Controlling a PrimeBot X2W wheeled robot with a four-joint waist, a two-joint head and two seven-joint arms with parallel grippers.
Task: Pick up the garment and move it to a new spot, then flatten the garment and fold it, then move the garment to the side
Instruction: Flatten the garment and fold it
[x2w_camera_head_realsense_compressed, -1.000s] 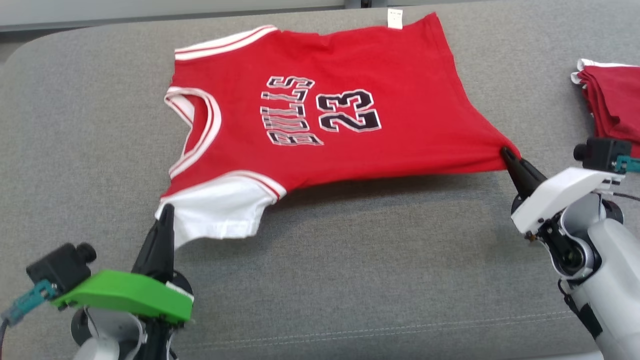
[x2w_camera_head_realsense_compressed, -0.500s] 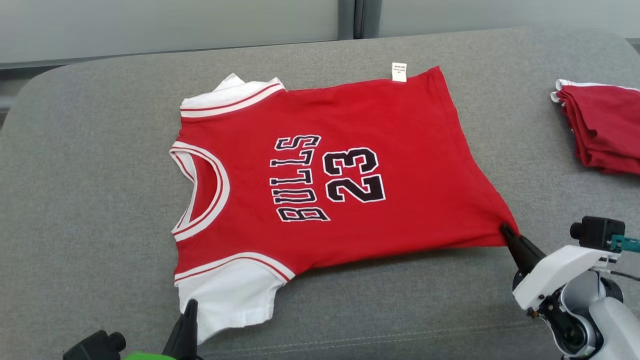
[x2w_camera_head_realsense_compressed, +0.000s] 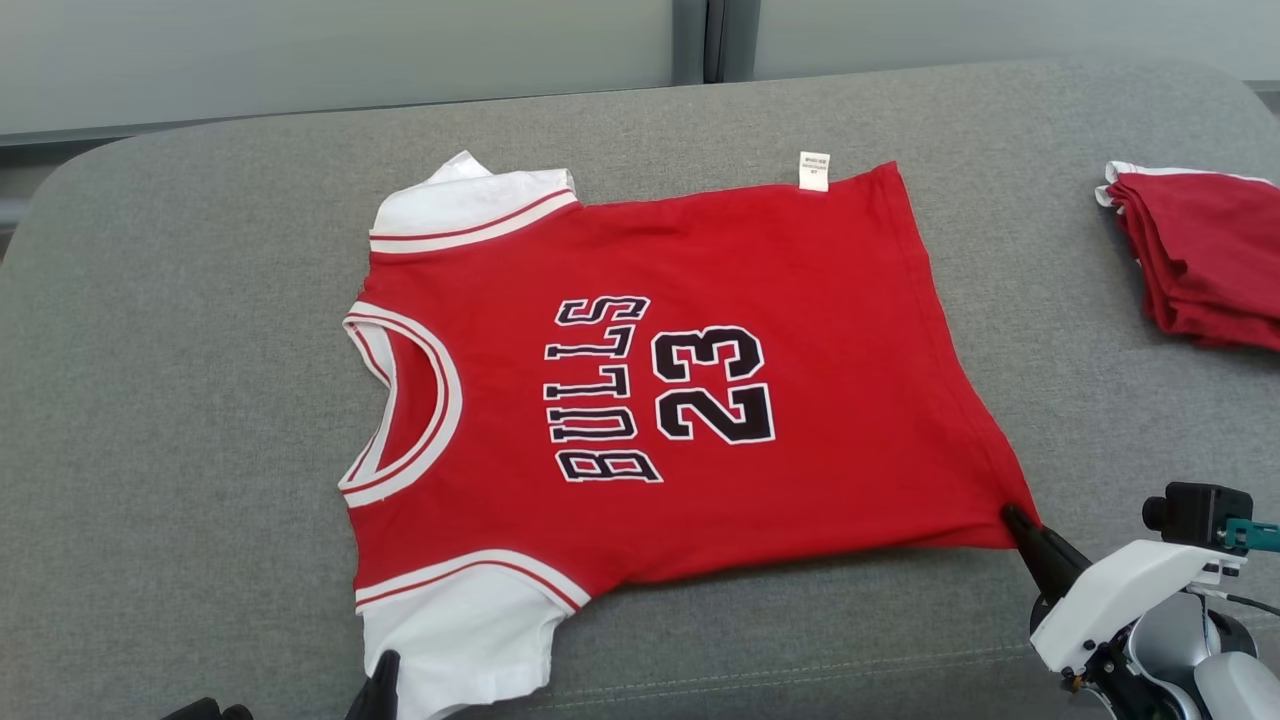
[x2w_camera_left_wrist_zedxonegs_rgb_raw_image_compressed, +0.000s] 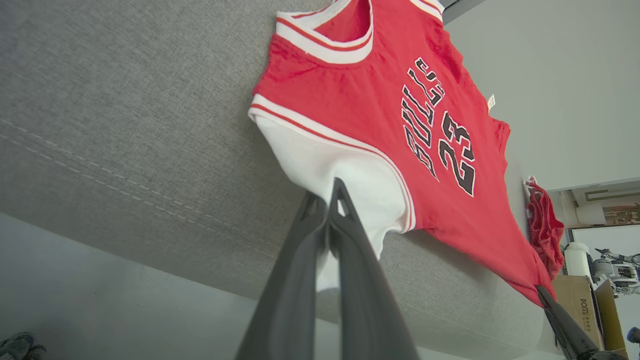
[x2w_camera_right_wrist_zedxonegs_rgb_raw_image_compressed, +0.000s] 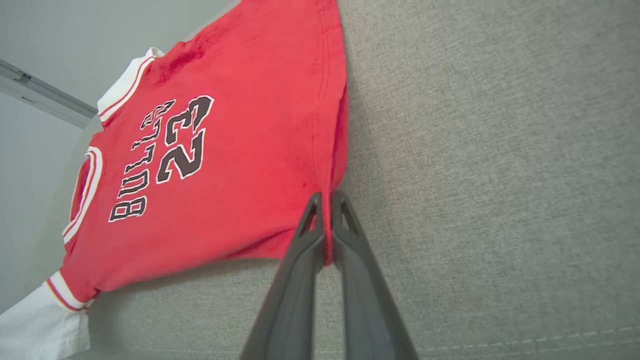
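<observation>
The garment (x2w_camera_head_realsense_compressed: 660, 380) is a red "BULLS 23" jersey with white sleeves, spread face up on the grey cushion (x2w_camera_head_realsense_compressed: 200, 400), neck to the left. My left gripper (x2w_camera_head_realsense_compressed: 385, 668) is shut on the near white sleeve (x2w_camera_left_wrist_zedxonegs_rgb_raw_image_compressed: 330, 165) at the bottom edge of the head view. In the left wrist view the left gripper (x2w_camera_left_wrist_zedxonegs_rgb_raw_image_compressed: 330, 192) pinches that sleeve's hem. My right gripper (x2w_camera_head_realsense_compressed: 1012, 515) is shut on the garment's near hem corner (x2w_camera_right_wrist_zedxonegs_rgb_raw_image_compressed: 327, 185), seen pinched between the right gripper (x2w_camera_right_wrist_zedxonegs_rgb_raw_image_compressed: 326, 197) fingers. The cloth is stretched between both grips.
A folded dark red garment (x2w_camera_head_realsense_compressed: 1200, 260) lies at the cushion's right edge. The cushion's front seam (x2w_camera_head_realsense_compressed: 800, 670) runs close to both grippers. A pale wall panel (x2w_camera_head_realsense_compressed: 350, 50) stands behind the cushion. Bare cushion stretches left of the jersey.
The head camera has tilted, so the jersey sits lower in view and the far sleeve now shows. Both grippers stay shut on sleeve and hem corner, with the near edge drawn toward the cushion's front.
</observation>
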